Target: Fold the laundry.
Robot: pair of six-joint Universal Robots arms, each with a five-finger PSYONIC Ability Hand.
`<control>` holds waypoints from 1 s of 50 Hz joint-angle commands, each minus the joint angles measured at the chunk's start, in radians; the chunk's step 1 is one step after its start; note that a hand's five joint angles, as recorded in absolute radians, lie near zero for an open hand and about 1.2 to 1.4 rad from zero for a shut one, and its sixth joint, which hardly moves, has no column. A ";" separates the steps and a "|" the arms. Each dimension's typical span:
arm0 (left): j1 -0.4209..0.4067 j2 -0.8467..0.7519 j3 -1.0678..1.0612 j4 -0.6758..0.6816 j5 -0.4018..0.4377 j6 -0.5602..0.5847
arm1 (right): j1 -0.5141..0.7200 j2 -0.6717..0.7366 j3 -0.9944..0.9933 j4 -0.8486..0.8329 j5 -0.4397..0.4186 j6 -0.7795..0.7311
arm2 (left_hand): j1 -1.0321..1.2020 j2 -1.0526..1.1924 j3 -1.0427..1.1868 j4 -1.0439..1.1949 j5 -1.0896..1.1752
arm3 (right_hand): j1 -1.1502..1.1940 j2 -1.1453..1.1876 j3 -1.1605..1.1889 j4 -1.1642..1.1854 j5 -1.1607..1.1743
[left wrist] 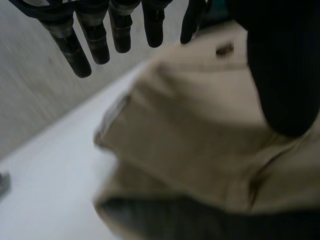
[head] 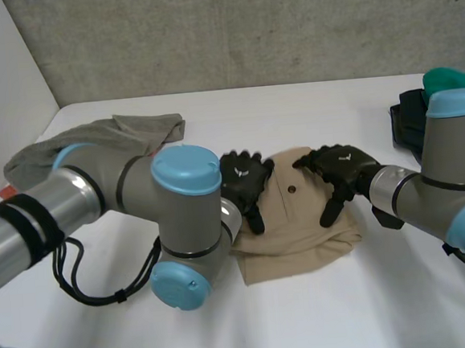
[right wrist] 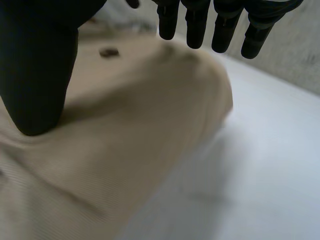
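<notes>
Tabletop: cloth under left hand, right hand

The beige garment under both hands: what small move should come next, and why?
Probably press both hands flat to smooth it. The beige garment lies folded but puffy, and the left hand and right hand are open over it with fingers straight, gripping nothing.

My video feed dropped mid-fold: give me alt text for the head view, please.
The left hand and right hand lie open on a folded tan garment at the middle of the white table, one on each side of it. A grey-green garment lies crumpled at the far left; a dark pile and green cloth sit at the right edge.
</notes>
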 commanded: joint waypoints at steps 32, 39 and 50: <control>0.012 0.474 -0.329 -0.117 0.087 -0.083 | 0.091 -0.369 0.747 -0.606 0.012 -0.265 | 0.014 -0.003 -0.009 0.001 -0.018 | -0.055 -0.039 -0.037 -0.038 -0.044; 0.012 0.473 -0.343 -0.097 0.088 -0.093 | 0.100 -0.237 0.732 -0.717 0.006 -0.276 | 0.014 -0.003 -0.009 0.001 -0.018 | -0.055 -0.039 -0.037 -0.038 -0.044; 0.015 0.466 -0.346 -0.079 0.087 -0.095 | 0.100 -0.157 0.646 -0.798 0.026 -0.280 | 0.011 -0.006 -0.012 -0.002 -0.021 | -0.055 -0.039 -0.037 -0.038 -0.044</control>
